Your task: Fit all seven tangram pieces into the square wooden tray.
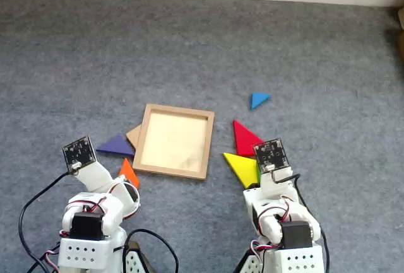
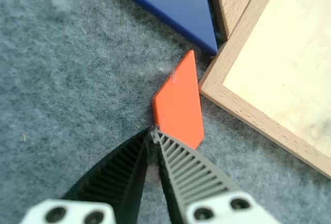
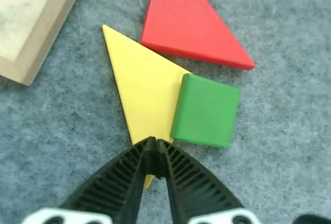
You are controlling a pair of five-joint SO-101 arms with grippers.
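Resting on table [image 1: 76,52]: tray [image 1: 178,110]. Left gripper [image 2: 154,135] closed, tips at orange piece [image 2: 178,105] corner. Right gripper [image 3: 155,149] closed, positioned over yellow triangle [image 3: 142,89] beside green square [image 3: 207,111].

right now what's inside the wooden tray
No pieces in it. The wooden tray shows just its bare pale floor, faintly smudged. From the high view nothing covers that floor, so nothing in it is hidden.
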